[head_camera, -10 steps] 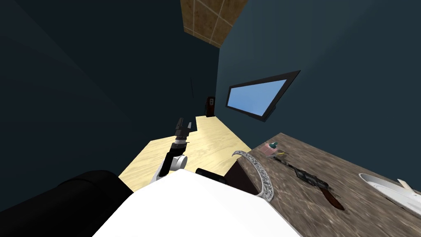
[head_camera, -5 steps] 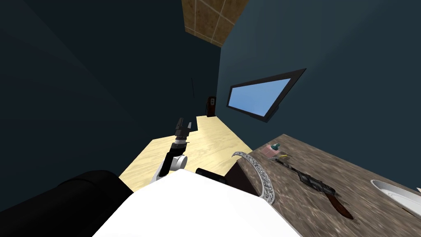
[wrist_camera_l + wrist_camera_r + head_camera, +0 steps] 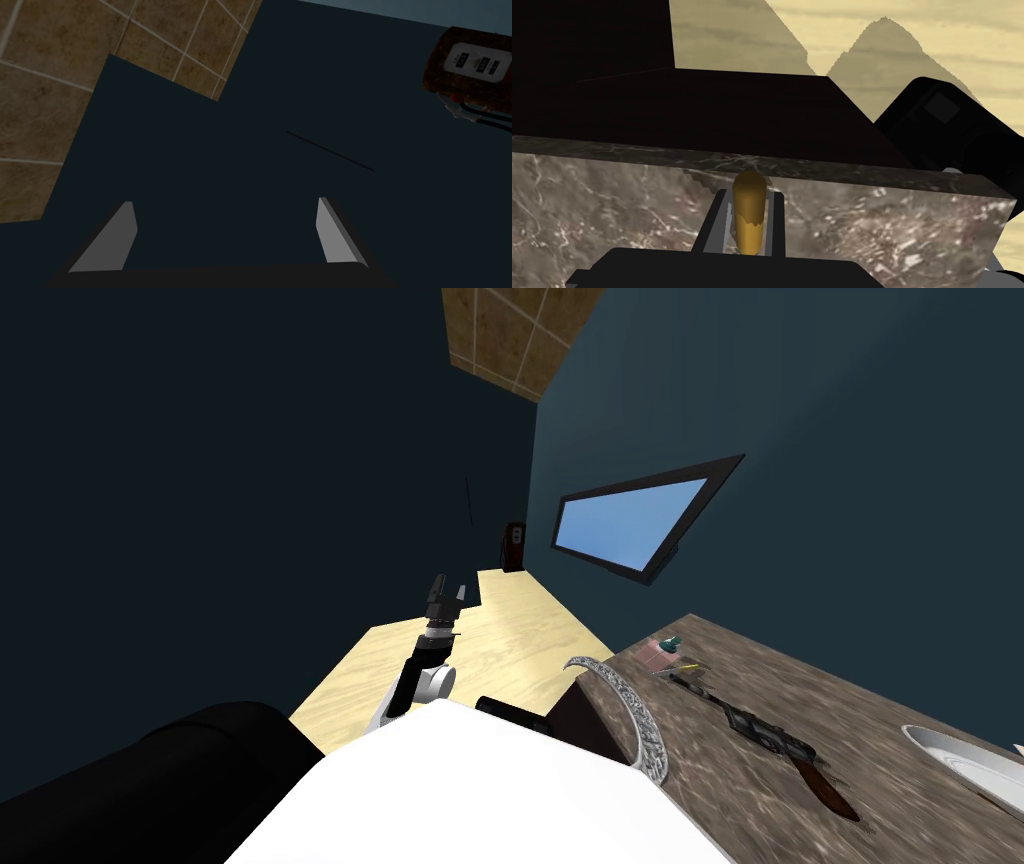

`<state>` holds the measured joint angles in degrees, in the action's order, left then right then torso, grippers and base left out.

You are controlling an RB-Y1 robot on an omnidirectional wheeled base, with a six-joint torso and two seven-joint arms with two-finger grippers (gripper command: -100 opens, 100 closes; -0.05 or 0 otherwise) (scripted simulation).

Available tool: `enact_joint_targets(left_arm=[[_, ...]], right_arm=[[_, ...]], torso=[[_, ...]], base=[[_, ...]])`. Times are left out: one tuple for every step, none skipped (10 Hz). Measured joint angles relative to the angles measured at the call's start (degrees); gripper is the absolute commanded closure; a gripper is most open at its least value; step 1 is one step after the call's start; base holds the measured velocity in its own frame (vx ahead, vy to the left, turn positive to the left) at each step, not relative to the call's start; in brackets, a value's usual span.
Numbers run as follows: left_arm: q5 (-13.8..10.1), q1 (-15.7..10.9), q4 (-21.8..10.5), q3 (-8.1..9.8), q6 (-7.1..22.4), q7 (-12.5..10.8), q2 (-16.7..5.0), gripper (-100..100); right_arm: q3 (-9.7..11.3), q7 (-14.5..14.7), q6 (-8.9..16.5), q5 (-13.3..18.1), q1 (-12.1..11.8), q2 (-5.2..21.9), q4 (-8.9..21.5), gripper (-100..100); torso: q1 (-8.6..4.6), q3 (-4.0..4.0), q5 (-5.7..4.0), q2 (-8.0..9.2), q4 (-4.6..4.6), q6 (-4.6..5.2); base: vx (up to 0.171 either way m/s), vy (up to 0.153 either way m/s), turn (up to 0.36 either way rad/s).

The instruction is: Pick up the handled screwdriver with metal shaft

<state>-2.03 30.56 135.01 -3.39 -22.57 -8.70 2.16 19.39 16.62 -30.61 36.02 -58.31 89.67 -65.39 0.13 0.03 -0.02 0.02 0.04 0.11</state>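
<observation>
The left arm (image 3: pixel 415 673) is reaching up and forward, elbow bent, pale forearm rising into a dark wrist. At its end the left gripper (image 3: pixel 447 590) is pointing away from the torso, with both fingers (image 3: pixel 332 232) standing wide apart and gripping nothing. The right gripper (image 3: pixel 751 202) is pressing its fingers (image 3: pixel 714 220) against both sides of a golden screwdriver handle (image 3: pixel 748 210). The handle is lying along the fingers, its round end poking past their tips.

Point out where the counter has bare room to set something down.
Bare counter between the dark rifle and the wall, and between the rifle and the silver band. Crowded at the far corner, round the teal piece. The white basin takes the right end.
</observation>
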Motion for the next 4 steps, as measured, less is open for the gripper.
enact_joint_targets(left_arm=[[0.00,0.00,0.00,0.00,0.00,0.00,0.00,0],[0.00,0.00,0.00,0.00,0.00,0.00,0.00,0],[0.00,0.00,0.00,0.00,0.00,0.00,0.00,0],[0.00,0.00,0.00,0.00,0.00,0.00,0.00,0]], right_arm=[[0.00,-0.47,-0.21,0.01,0.20,0.94,-0.24,100],[-0.83,-0.43,-0.83,-0.60,-0.57,1.97,-0.26,100],[-1.38,-0.85,-0.96,-1.12,-1.40,3.52,-1.21,100],[-1.44,-1.00,-0.95,-1.17,-1.46,3.69,-1.36,0]], torso=[[0.09,0.00,0.03,0.01,0.00,0.03],[0.19,0.02,0.07,0.05,0.00,0.04],[0.21,0.02,0.06,0.04,0.00,0.01],[0.12,0.01,0.03,0.02,0.00,0.02]], base=[[-0.014,0.045,-0.093],[-0.016,0.037,-0.074],[-0.006,0.015,-0.009],[0.000,0.000,0.000]])
